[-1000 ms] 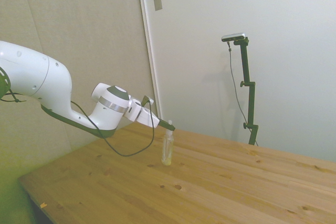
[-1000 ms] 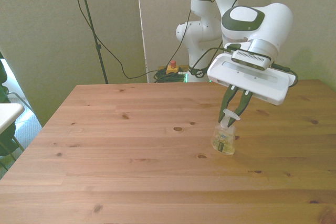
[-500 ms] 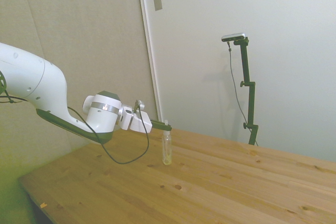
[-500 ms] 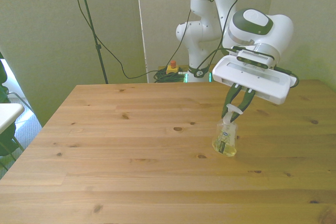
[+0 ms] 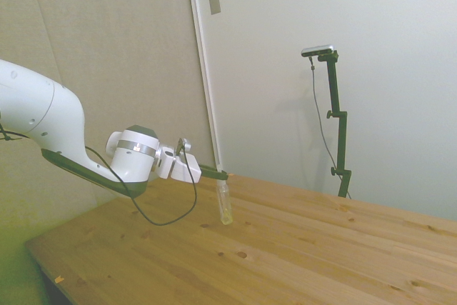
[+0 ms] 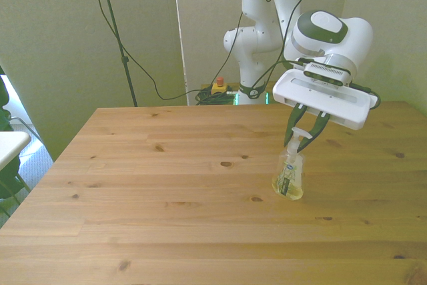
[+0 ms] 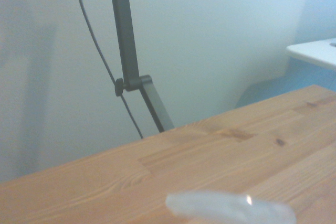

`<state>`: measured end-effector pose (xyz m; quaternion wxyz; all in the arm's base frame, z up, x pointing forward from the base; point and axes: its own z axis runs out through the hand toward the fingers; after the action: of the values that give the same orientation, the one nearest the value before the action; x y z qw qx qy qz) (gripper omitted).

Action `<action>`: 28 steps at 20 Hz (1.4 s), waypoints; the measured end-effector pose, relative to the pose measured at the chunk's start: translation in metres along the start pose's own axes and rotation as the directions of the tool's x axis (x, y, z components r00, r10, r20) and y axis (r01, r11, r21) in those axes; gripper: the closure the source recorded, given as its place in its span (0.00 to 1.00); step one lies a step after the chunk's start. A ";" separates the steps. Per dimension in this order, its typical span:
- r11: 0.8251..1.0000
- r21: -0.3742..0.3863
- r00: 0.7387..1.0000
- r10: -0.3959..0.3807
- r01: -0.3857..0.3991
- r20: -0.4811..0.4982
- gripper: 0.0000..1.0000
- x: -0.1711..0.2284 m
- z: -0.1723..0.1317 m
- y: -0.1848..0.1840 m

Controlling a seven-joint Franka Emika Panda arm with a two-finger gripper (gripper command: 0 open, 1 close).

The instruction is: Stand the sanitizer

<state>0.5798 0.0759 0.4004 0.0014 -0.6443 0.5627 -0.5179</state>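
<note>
The sanitizer (image 6: 289, 177), a small clear plastic bottle w/ pale yellowish liquid in its lower part and a narrow white pump cap, stands upright on the wooden surface (image 6: 167, 191). In the front view it sits toward that view's right, roughly mid-depth, well apart from every edge. In the side view (image 5: 225, 203) it reads as a slim, near-vertical tube shape, base on the planks, liquid pooled at the bottom. A small printed label shows on its front face; text too small to read.

The white arm's two-finger gripper (image 6: 306, 134), w/ dark slim fingers under a flat white rectangular housing, sits right at the bottle's top. Fingers are spread apart in a narrow V, one either side of the white cap; the gap looks a bit wider than the cap. Whether the pads touch the cap can't be told. In the side view the gripper (image 5: 220, 174) reaches in near-horizontal from the left, tips level w/ the bottle's top.

Surface is smooth pine-like planks, warm orange-brown, w/ dark knots and long grain lines running left-right in the front view.

Wrist view: blurred, a pale translucent rounded shape (image 7: 228, 208) low in frame, prob. the bottle top but can't be sure, w/ plank grain behind it.
</note>
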 end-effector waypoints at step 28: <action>0.908 -0.132 0.722 -0.220 0.397 0.656 0.00 -0.011 -0.060 0.043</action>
<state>0.5100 0.1030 0.3957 0.0160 -0.8590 0.4766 -0.1865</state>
